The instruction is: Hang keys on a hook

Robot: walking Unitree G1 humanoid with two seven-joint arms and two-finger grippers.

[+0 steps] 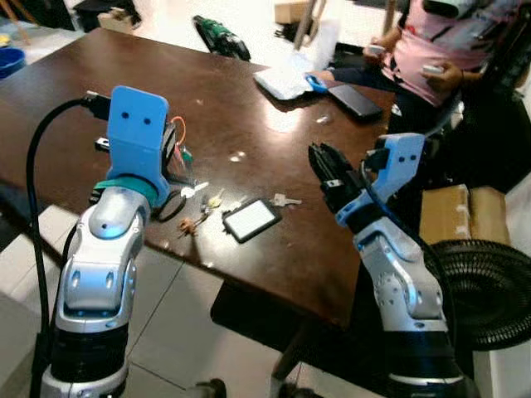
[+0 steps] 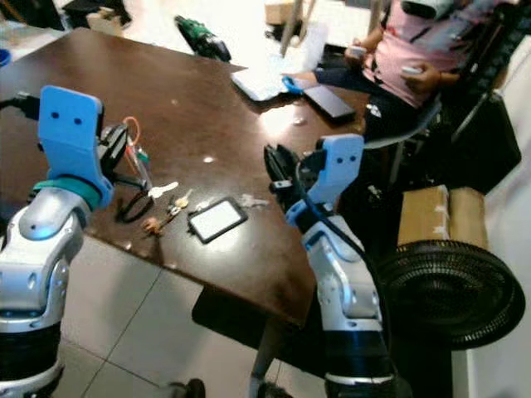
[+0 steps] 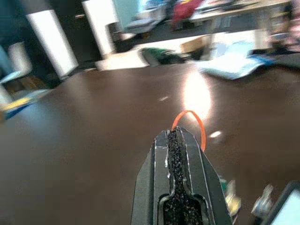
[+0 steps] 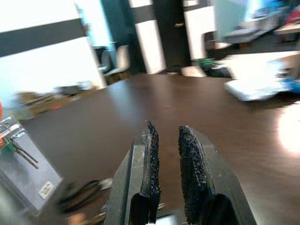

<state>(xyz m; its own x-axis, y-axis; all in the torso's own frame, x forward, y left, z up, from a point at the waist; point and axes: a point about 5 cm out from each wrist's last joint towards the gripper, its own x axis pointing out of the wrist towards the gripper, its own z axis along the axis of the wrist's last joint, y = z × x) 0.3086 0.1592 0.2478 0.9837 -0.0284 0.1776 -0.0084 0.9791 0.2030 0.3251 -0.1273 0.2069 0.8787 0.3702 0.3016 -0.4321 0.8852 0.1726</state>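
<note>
- Daylight is entering from the far side of the room, washing out the floor beyond the worktop (image 1: 249,116).
- A bright patch of glare is reflecting off the dark worktop surface near its far edge.
- Both wrist views are showing motion blur; backgrounds are smearing, while the left hand (image 3: 178,154) and right hand (image 4: 165,140) are staying fairly sharp.
- Space beneath the worktop is lying in deep shadow.

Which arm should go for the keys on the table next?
Right. The left claw hangs right beside the keys, its fingers closed on the clear plastic piece with the orange loop. The right claw sits past the small screen, farther from the keys but empty, fingers slightly parted.
</note>
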